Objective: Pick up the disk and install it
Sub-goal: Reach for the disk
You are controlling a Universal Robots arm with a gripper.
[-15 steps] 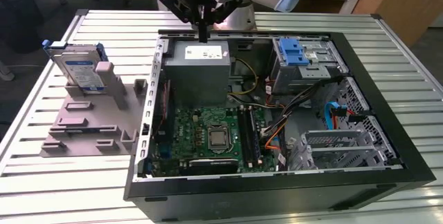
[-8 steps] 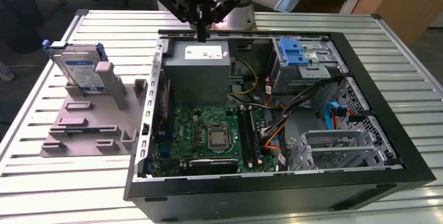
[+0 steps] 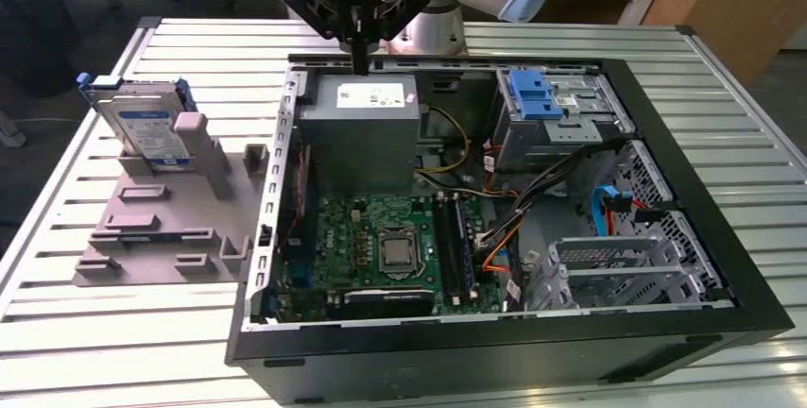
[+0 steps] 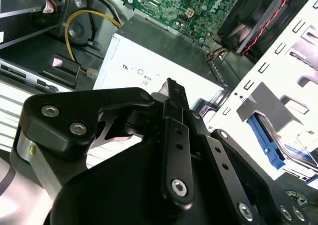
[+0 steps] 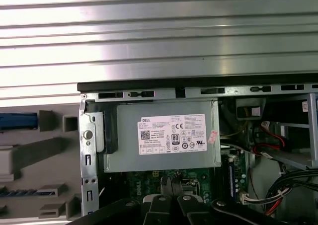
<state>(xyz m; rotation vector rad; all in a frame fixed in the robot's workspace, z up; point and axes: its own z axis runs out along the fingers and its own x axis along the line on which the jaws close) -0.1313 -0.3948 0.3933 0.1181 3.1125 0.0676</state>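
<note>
The disk, a silver-grey drive with a white and blue label and a blue frame, stands upright in a grey holder plate at the exterior view's left, outside the computer case. Its blue edge shows in the first wrist view. My gripper hangs over the back rim of the case, just above the grey power-supply box, well to the right of the disk. In both wrist views the fingers are pressed together with nothing between them.
The open case lies on a slatted metal table. Inside are the motherboard, loose cables, a drive cage with a blue latch at the back right and a metal bay at the front right.
</note>
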